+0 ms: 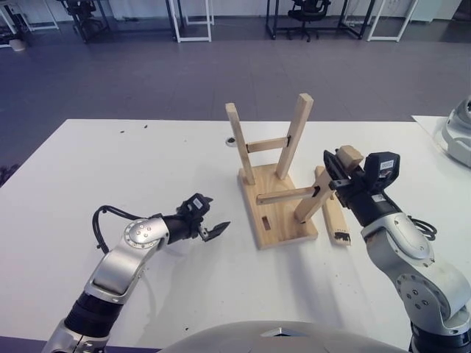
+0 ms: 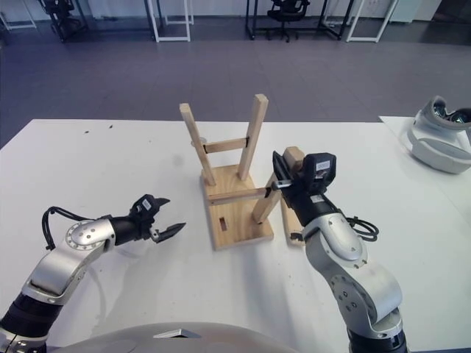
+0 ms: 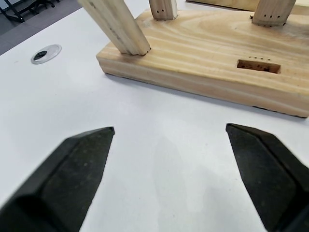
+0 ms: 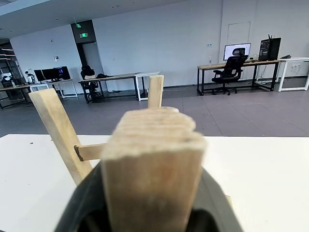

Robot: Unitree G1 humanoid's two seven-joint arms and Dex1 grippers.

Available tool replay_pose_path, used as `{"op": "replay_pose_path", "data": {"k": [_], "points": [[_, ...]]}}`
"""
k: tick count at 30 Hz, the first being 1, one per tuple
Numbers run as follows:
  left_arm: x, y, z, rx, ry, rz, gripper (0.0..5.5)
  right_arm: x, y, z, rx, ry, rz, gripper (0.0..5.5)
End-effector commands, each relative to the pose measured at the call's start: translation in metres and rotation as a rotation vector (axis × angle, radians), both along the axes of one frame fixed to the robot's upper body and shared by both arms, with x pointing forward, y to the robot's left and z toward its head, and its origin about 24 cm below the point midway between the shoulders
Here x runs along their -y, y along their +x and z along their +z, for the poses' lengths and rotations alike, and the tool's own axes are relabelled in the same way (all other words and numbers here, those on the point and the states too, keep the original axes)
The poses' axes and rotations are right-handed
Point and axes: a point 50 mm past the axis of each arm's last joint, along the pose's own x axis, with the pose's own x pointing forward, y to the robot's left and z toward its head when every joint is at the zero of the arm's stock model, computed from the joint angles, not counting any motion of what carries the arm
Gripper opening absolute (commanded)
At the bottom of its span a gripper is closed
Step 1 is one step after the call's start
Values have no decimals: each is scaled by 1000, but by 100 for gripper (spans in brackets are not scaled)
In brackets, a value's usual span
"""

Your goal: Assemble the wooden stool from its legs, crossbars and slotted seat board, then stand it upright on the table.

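The slotted seat board (image 1: 282, 219) lies flat on the white table (image 1: 110, 169), underside up. Two legs (image 1: 296, 134) stand upright in its far side, joined by a crossbar (image 1: 266, 145). A third leg (image 1: 312, 203) leans tilted at the board's right edge, with a second crossbar (image 1: 283, 195) running from it to the left. My right gripper (image 1: 340, 173) is shut on this leg's upper end (image 4: 152, 164). Another wooden leg (image 1: 336, 222) lies on the table beside the board. My left gripper (image 1: 214, 223) hovers open just left of the board (image 3: 207, 53), its fingers (image 3: 72, 179) spread wide.
An empty slot (image 3: 258, 66) shows in the board's near part. A cable grommet (image 1: 230, 140) sits in the table behind the stool. A white headset (image 2: 440, 136) rests on the neighbouring table to the right. Bare table lies to the left and in front.
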Motion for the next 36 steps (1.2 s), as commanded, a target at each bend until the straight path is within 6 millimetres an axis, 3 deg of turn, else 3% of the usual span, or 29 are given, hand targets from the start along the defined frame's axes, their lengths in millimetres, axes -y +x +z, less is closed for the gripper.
{"op": "replay_pose_path", "data": {"k": [1,2,5,9,12,13,15,17,20,22,28,34,36], "points": [[0,3,4,18,19,8,425,10,4,-12,-63,-18,-26,106],[-1,3,4,19,19,10,425,11,5,-1,-1,20,-17,106],[-2,6,6,32,16,23,425,16,8,25,148,94,14,175],[-7,11,8,47,20,40,425,24,6,69,351,77,159,254],[-7,13,8,53,19,46,425,49,11,118,534,117,100,314],[-8,13,8,53,18,50,425,62,20,120,515,129,25,314],[-9,13,7,52,17,56,425,76,36,98,377,104,-86,314],[-10,15,7,57,6,82,425,77,49,42,123,14,-118,314],[-11,20,9,65,-2,107,425,69,41,-38,-225,-65,-95,314],[-13,21,9,72,-5,126,425,64,31,-64,-333,-71,-63,314],[-10,20,6,61,-1,130,425,56,17,-98,-531,-117,-43,314],[-8,18,4,46,3,127,425,58,13,-103,-620,-152,-61,314],[-8,18,4,46,6,128,425,59,13,-103,-625,-193,-66,278]]}}
